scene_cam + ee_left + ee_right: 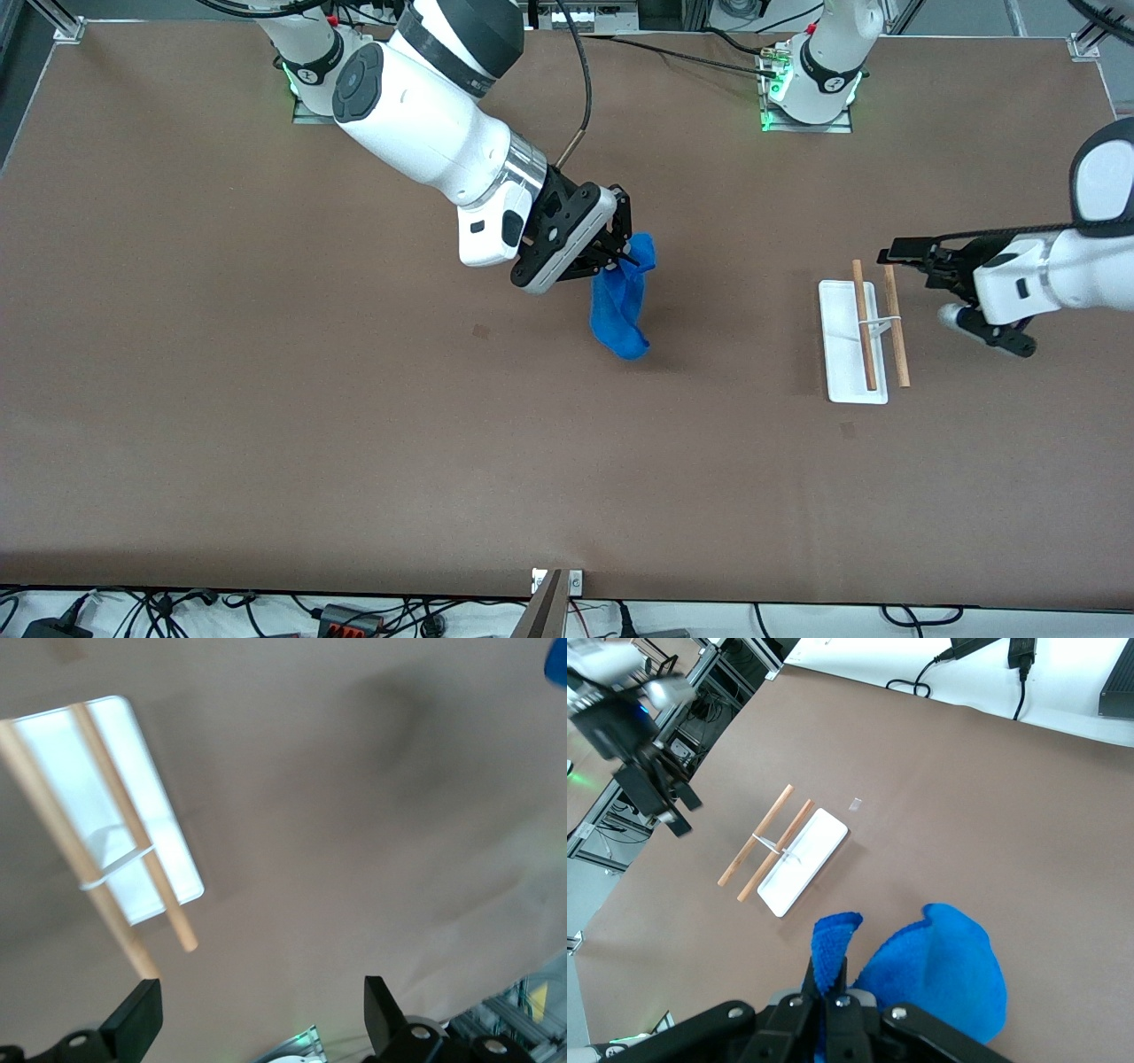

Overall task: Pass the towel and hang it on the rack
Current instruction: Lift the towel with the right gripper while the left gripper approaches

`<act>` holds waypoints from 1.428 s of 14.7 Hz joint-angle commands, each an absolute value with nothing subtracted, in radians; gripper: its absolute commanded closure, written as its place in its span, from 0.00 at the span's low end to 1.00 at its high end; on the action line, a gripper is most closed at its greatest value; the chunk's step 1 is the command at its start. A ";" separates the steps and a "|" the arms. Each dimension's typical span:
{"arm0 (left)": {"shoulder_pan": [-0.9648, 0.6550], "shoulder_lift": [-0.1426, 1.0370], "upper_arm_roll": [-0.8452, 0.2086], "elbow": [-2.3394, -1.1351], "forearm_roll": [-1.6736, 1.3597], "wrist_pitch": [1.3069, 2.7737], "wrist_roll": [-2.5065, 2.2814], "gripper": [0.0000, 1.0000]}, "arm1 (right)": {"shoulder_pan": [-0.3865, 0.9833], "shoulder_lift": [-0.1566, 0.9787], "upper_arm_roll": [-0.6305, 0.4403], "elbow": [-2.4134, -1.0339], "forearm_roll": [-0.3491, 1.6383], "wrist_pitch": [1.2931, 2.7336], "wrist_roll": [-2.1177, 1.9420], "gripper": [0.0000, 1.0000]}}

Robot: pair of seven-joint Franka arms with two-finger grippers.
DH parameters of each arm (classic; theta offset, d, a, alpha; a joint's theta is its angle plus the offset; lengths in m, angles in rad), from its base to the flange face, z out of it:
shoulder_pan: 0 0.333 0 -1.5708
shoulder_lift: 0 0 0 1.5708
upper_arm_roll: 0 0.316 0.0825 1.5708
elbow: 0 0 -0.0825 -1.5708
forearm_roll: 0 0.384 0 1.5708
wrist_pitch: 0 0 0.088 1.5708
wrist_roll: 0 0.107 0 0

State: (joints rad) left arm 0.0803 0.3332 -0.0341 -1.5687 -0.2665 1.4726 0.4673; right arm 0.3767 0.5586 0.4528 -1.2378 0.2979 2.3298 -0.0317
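Towel (622,301) hangs as a loose blue fold beneath the right gripper (623,251), which is pinched shut on its upper edge over the middle of the brown surface (266,399); held this way by one edge, the cloth can drape freely and leave a free portion for a second grasp, which suits a handover. Its lower end hangs well above the surface. The rack (862,329) stands toward the left arm's end of the surface, well apart from the towel, just beside the left gripper (952,301), whose fingers (135,1017) are spread wide with nothing between them; this arm is in motion close to the rack, judged ready to receive the cloth. The rack shows a flat white rectangular base, thin white supports and two parallel light-brown wooden rods, both bare, so hanging is not yet done. The towel is a plush, saturated blue, softly creased, with rounded, curling edges seen in the right wrist view (939,974).
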 commanded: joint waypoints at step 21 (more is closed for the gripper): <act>-0.143 0.595 -0.107 -1.537 -1.100 1.801 1.865 0.01 | 0.380 0.574 0.456 -1.204 0.341 2.329 -0.031 1.00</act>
